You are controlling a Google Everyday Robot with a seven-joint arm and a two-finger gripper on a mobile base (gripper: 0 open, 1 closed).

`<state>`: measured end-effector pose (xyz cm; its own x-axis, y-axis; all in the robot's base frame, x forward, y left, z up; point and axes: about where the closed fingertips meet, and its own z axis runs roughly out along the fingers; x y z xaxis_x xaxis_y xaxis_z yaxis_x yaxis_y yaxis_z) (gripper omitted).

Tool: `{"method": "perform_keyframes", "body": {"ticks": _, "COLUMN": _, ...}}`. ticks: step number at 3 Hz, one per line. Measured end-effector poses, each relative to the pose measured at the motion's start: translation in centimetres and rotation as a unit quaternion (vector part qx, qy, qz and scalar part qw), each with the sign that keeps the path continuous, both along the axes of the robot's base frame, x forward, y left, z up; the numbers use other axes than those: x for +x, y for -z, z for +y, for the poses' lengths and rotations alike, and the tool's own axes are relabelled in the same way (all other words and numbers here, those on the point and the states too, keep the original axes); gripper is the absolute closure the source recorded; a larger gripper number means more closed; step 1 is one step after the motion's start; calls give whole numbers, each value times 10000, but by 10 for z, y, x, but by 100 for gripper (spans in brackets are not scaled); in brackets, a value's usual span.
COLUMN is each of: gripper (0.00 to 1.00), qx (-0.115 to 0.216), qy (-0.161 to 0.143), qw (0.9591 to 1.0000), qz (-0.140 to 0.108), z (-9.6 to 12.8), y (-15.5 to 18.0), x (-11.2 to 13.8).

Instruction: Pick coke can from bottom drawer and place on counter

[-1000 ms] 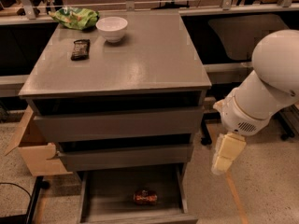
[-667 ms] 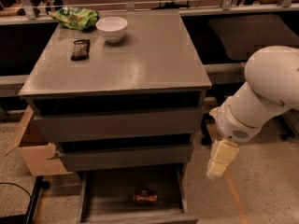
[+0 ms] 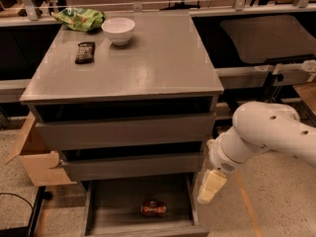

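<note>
The coke can lies on its side on the floor of the open bottom drawer, near the front middle. The counter is the broad grey top of the cabinet. My gripper hangs from the white arm at the drawer's right edge, to the right of the can and a little above it, pointing down. It holds nothing that I can see.
On the counter stand a white bowl, a dark snack bar and a green chip bag at the back left. A cardboard box sits on the floor left of the cabinet. A dark side table is at the right.
My arm has swung down and to the left, bringing the gripper closer to the open drawer's right edge. The can has not moved.
</note>
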<state>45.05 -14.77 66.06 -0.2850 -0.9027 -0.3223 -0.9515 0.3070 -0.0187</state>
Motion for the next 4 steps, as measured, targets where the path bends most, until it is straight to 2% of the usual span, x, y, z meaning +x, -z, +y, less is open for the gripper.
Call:
{"method": "perform_keyframes", "body": {"ticks": 1, "gripper": 0, "qx": 371, "qy": 280, "qw": 9989, "qz": 20, "z": 21, "y": 83, "x": 19}}
{"method": "perform_keyframes", "body": {"ticks": 2, "gripper": 0, "qx": 360, "qy": 271, "qw": 9990, "qz": 31, "z": 21, "y": 83, "x": 18}}
{"method": "perform_keyframes", "body": {"ticks": 3, "gripper": 0, "qx": 412, "qy": 244, "qw": 9988, "qz": 129, "z": 25, "y": 100, "x": 15}}
{"method": "perform_keyframes", "body": {"ticks": 4, "gripper": 0, "qx": 378, "qy": 130, "qw": 9988, "qz": 279, "z": 40, "y": 134, "x": 5}}
